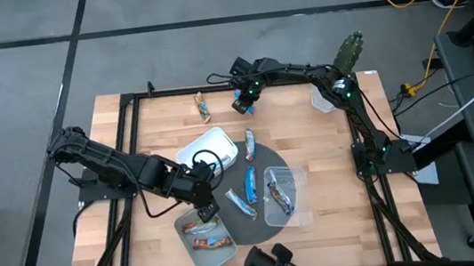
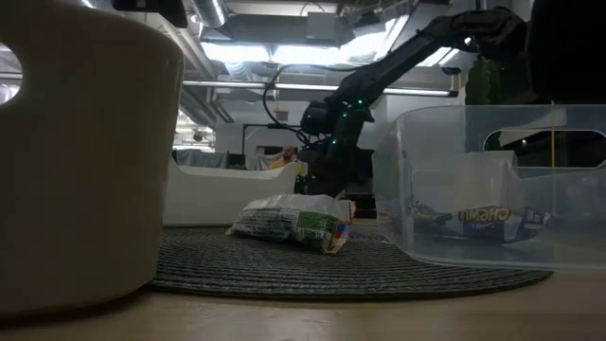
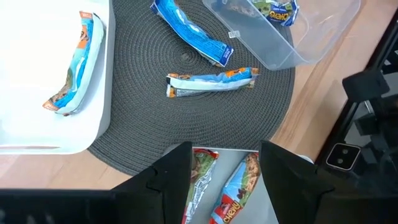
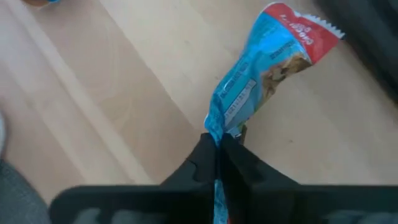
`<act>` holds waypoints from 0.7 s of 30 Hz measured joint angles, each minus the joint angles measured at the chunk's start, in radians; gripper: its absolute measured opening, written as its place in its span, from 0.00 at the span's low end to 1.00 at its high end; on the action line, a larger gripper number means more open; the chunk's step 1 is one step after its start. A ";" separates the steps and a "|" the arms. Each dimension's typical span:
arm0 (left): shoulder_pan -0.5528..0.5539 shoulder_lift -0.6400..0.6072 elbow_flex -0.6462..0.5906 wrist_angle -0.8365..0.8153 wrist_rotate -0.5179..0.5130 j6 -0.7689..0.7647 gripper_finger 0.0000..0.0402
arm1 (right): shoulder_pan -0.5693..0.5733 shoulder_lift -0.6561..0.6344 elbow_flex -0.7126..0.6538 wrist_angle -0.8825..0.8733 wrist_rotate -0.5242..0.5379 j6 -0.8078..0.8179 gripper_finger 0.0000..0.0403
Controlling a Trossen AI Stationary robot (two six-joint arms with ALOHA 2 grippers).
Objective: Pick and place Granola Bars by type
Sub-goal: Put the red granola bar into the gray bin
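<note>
We are pinching a blue granola bar (image 4: pixel 261 74) around its middle in the right gripper (image 4: pixel 217 146), jaws fully closed on it, above the table's far edge (image 1: pixel 304 89). Our left gripper (image 3: pixel 224 180), fingers spread and empty, is hovering over the near tub (image 1: pixel 199 255) holding red-brown bars (image 3: pixel 205 186).

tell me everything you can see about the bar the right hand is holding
The granola bar has a crinkled, shiny light blue wrapper with a red end, a picture of the bar and a white label panel. The right hand, at the table's far edge, pinches it near its middle between shut fingers. It hangs on both sides of them over bare wood; whether it touches the table is unclear.
</note>
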 joint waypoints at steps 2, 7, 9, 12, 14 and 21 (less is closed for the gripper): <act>0.000 0.000 0.000 0.000 -0.001 0.000 0.44 | 0.000 0.000 0.000 -0.012 -0.022 -0.005 0.06; 0.000 0.000 0.000 -0.011 -0.001 -0.001 0.44 | 0.006 -0.025 -0.001 -0.079 -0.022 -0.052 0.04; 0.000 0.000 0.000 -0.019 -0.006 -0.001 0.44 | 0.009 -0.052 -0.001 -0.099 -0.017 -0.080 0.02; 0.000 0.000 0.000 -0.029 -0.026 -0.003 0.44 | 0.009 -0.098 -0.001 -0.123 -0.013 -0.095 0.03; 0.000 0.000 0.000 -0.033 -0.035 -0.003 0.44 | 0.010 -0.136 -0.001 -0.131 0.004 -0.111 0.03; -0.001 0.000 0.000 -0.079 -0.057 -0.009 0.44 | 0.030 -0.308 -0.001 -0.183 0.030 -0.152 0.02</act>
